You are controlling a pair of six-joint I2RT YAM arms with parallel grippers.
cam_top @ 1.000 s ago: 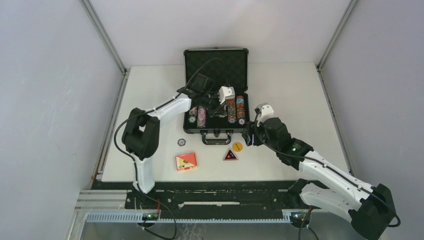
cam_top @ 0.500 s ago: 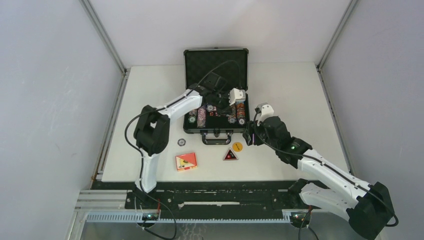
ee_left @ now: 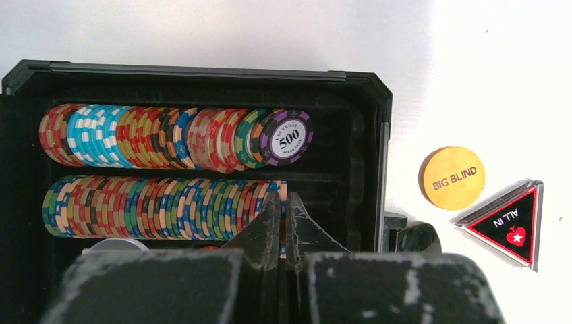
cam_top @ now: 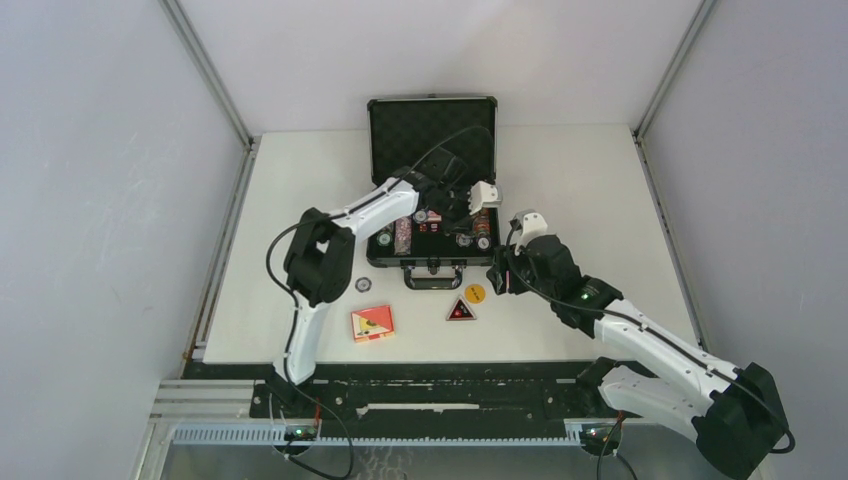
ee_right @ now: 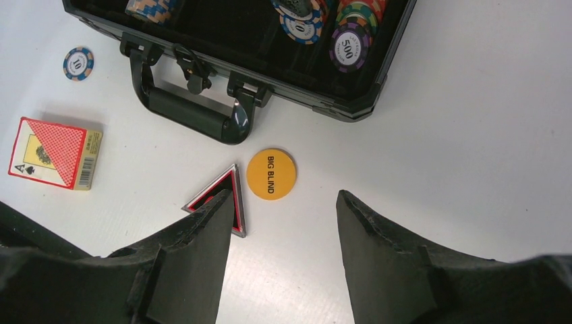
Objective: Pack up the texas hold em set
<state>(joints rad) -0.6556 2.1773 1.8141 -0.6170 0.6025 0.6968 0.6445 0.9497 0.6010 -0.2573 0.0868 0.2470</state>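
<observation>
Two dealer buttons, the yellow BIG BLIND disc (ee_right: 270,173) and the red-black triangle (ee_right: 230,181), lie on the desk (ee_right: 472,135) just in front of the briefcase (ee_right: 378,75) handle (ee_right: 189,111), below the right end effector (ee_right: 284,197), whose fingers stand apart. Farther back, inside the briefcase, the left end effector (ee_left: 283,210), fingers together, is right at the chip rows (ee_left: 162,206).

Bare tabletop (cam_top: 590,190) is left on both sides of the open briefcase (cam_top: 432,125). Before its handle (ee_right: 192,111) the passage is narrowed by the BIG BLIND button (ee_right: 270,174), the ALL IN triangle (ee_left: 509,219), a loose chip (ee_right: 79,62) and a card box (ee_right: 55,152). Inside it, room is taken by chip rows (ee_left: 162,206), with the closed left hand (ee_left: 282,226) above them; a foam gap (ee_left: 330,196) is left at their ends. Tabletop and parts of the BIG BLIND button and the ALL IN triangle are seen between the spread fingers of the right hand (ee_right: 284,197).
</observation>
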